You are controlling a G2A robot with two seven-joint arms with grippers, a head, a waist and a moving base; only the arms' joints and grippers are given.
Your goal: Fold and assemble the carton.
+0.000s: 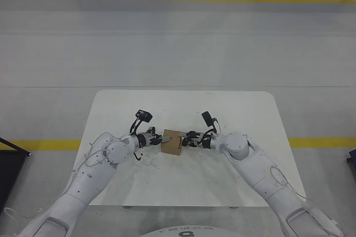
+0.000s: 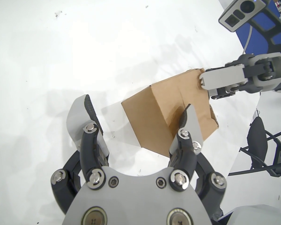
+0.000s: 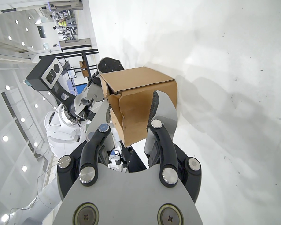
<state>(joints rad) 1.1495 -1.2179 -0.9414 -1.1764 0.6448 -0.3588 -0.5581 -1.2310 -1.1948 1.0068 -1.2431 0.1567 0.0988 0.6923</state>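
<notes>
A small brown carton (image 1: pixel 172 144) sits mid-table between my two grippers. In the left wrist view the carton (image 2: pixel 152 115) is a closed-looking box with a loose flap at its far end. My left gripper (image 2: pixel 138 113) is open; one fingertip (image 2: pixel 186 115) rests on the carton's upper face and the other finger (image 2: pixel 87 112) stands apart over bare table. My right gripper (image 3: pixel 131 111) is part open at the carton's (image 3: pixel 140 83) crumpled end, one finger (image 3: pixel 162 108) on each side. From the top, the left gripper (image 1: pixel 159 139) and right gripper (image 1: pixel 186 141) meet the box from opposite sides.
The white table (image 1: pixel 225 178) has bare surface all around the carton, with small dark specks (image 2: pixel 58 13). A black chair (image 2: pixel 260 136) and a blue object (image 2: pixel 257 33) stand past the table's edge beyond the right arm.
</notes>
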